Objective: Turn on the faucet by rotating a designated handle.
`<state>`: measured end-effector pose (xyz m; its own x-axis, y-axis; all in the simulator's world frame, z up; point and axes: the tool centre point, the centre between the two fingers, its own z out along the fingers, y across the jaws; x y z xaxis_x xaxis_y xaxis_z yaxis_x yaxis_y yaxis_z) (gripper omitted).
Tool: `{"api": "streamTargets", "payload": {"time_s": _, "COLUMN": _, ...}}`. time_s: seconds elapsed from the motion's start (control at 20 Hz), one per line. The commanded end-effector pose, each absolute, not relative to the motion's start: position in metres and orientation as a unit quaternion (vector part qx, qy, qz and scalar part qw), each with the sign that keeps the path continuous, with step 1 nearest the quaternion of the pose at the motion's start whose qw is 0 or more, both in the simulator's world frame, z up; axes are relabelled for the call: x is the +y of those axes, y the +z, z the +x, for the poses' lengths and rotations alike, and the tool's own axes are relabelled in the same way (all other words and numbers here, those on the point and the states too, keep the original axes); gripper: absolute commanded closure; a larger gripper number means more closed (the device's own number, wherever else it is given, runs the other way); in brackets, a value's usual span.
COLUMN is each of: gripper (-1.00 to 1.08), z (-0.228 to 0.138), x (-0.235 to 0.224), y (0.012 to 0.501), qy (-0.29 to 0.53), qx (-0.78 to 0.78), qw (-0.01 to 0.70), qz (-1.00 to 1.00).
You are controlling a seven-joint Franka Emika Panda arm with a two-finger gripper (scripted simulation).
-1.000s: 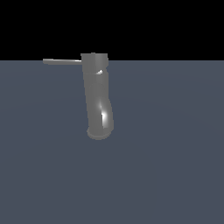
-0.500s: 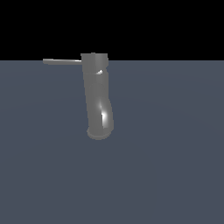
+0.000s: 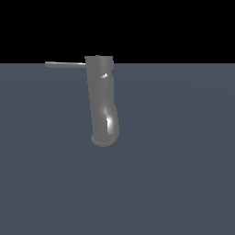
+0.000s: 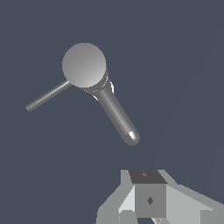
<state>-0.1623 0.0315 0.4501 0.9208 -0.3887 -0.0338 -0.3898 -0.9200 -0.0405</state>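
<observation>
Glossy grey bent-tube faucet [image 3: 102,103] stands on the slate-blue worktop [image 3: 183,174]. Its thin grey rod handle [image 3: 65,64] sticks out sideways from the head, long axis toward the exterior view's left. Your white pincer [image 4: 151,205] sits well clear of the handle, holding nothing; can't tell jaw width. You'd need to reach past the tube to the rod.

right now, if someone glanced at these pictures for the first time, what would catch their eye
The glossy grey faucet stands out first, a thick, slightly bent tube rising from the flat dark floor in the middle of the exterior view. Next is the thin handle, sticking out sideways from its flat-topped head toward the exterior view's left. In the wrist view the robot's hand sits apart from the faucet, touching nothing.
</observation>
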Motion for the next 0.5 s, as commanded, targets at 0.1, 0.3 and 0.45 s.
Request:
{"api": "streamTargets", "payload": {"time_s": 0.1, "gripper": 1.08, "z": -0.142, "x": 0.043, "y": 0.441, "qy": 0.015, "qx": 0.245, "qw": 0.025, "qz": -0.969}}
{"api": "streamTargets", "payload": {"time_s": 0.3, "gripper": 1.08, "z": -0.124, "x": 0.054, "y": 0.431, "qy": 0.017, "qx": 0.285, "qw": 0.025, "qz": -0.958}}
{"api": "streamTargets", "payload": {"time_s": 0.45, "gripper": 1.08, "z": -0.111, "x": 0.062, "y": 0.423, "qy": 0.018, "qx": 0.316, "qw": 0.025, "qz": -0.948}}
